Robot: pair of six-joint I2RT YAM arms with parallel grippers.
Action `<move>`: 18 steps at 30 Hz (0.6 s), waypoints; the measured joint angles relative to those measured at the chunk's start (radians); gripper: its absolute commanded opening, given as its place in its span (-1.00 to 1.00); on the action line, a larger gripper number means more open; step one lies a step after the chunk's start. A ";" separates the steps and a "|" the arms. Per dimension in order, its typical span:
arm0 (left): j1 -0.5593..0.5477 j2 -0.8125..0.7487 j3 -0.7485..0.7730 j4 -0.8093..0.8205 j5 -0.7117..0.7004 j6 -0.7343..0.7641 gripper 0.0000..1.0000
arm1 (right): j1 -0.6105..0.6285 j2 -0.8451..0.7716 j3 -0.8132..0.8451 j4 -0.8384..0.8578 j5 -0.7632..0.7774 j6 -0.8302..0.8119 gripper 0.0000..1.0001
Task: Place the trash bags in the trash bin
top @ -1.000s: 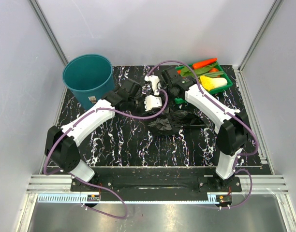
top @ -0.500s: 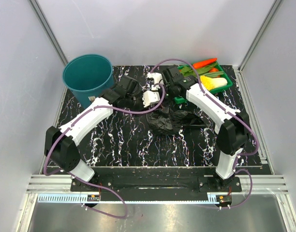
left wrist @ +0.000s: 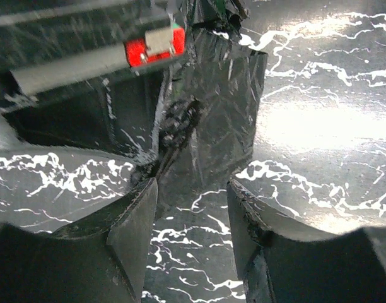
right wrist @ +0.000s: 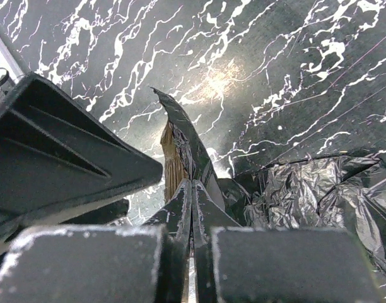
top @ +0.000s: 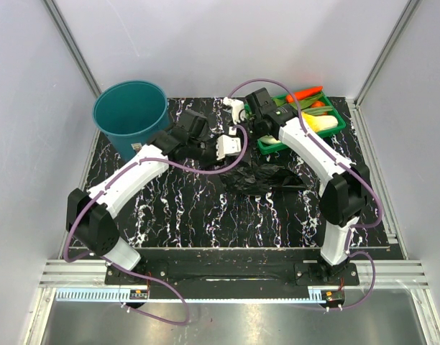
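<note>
Since a second ago the right arm has drawn back toward 12 o'clock, and the left jaws have come apart. Now the right jaws are pressed together, pinching a peak of black film from the trash bags (top: 262, 176). The left jaws stand spread, a fold of bag just ahead of them; I cannot tell whether they touch it. The heap lies mid-surface (top: 177, 208), well apart from the trash bin (top: 144, 133) standing at 10 o'clock. A green tray (top: 336, 123) sits at 1 o'clock.
</note>
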 measured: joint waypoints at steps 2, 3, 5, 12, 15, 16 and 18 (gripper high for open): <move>-0.004 0.000 0.000 0.019 0.000 0.010 0.04 | 0.000 0.005 0.000 -0.004 -0.006 0.004 -1.00; -0.007 0.000 0.000 0.030 0.000 0.016 0.04 | 0.000 0.007 0.000 -0.010 -0.011 0.005 -1.00; -0.012 0.000 -0.001 0.045 -0.002 0.033 0.01 | 0.000 0.008 0.000 -0.019 -0.016 0.009 -1.00; -0.017 0.003 -0.027 0.067 -0.021 0.085 -0.04 | -0.002 0.009 0.001 -0.023 -0.023 0.016 -1.00; -0.017 0.003 -0.034 0.066 -0.024 0.093 -0.07 | -0.006 0.009 0.001 -0.023 -0.035 0.017 -1.00; -0.017 0.003 -0.034 0.066 -0.024 0.094 -0.08 | -0.008 0.009 0.001 -0.023 -0.038 0.018 -1.00; -0.017 0.003 -0.034 0.067 -0.024 0.098 -0.10 | -0.012 0.009 0.001 -0.022 -0.044 0.019 -1.00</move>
